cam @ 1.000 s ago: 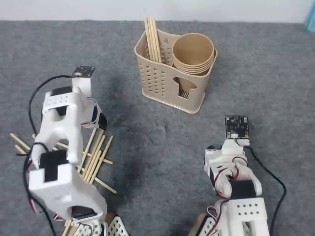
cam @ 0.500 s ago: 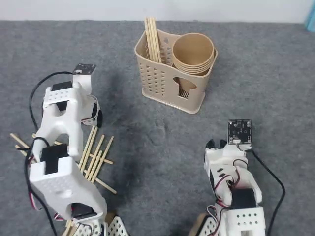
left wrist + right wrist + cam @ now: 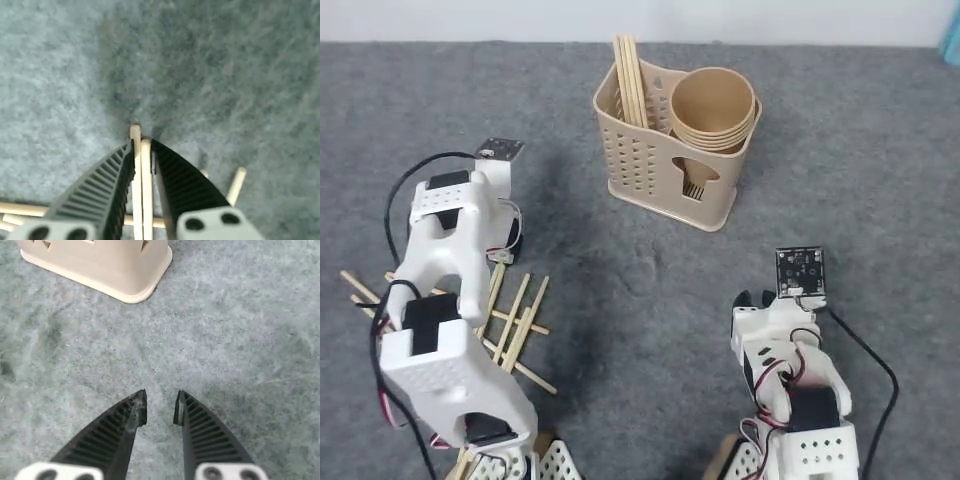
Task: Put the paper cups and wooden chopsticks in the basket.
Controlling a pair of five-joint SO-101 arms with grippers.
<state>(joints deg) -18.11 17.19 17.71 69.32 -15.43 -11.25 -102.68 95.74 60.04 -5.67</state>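
Step in hand: picking up chopsticks; the paper cups [image 3: 712, 105] are already nested in the basket [image 3: 660, 165], in its right-hand compartment.
Left tool [image 3: 141, 145]: clenched on a held pair [image 3: 146, 170] of wooden chopsticks, one jaw on each side.
Right tool [image 3: 160, 407]: released and holding nothing, low over the grey tabletop [image 3: 620, 300], near the basket's foot.
Held pair, axis: the two sticks lie side by side along the tool's own length, their ends poking just past the fingertips, away from the wrist.
Held pair, height: probably at or just above the tabletop; the wrist view does not settle whether it is lifted.
Loose chopsticks [image 3: 515, 325]: scattered on the tabletop beside and under the left arm, most running near to far with a slight lean, a few lying crosswise.
Standing chopsticks [image 3: 630, 75]: upright in the basket's left compartment, beside the cups.
Next move calls for: raising the pair free of the pile, carrying it over that left compartment, and tipping it upright so it drops in end first.
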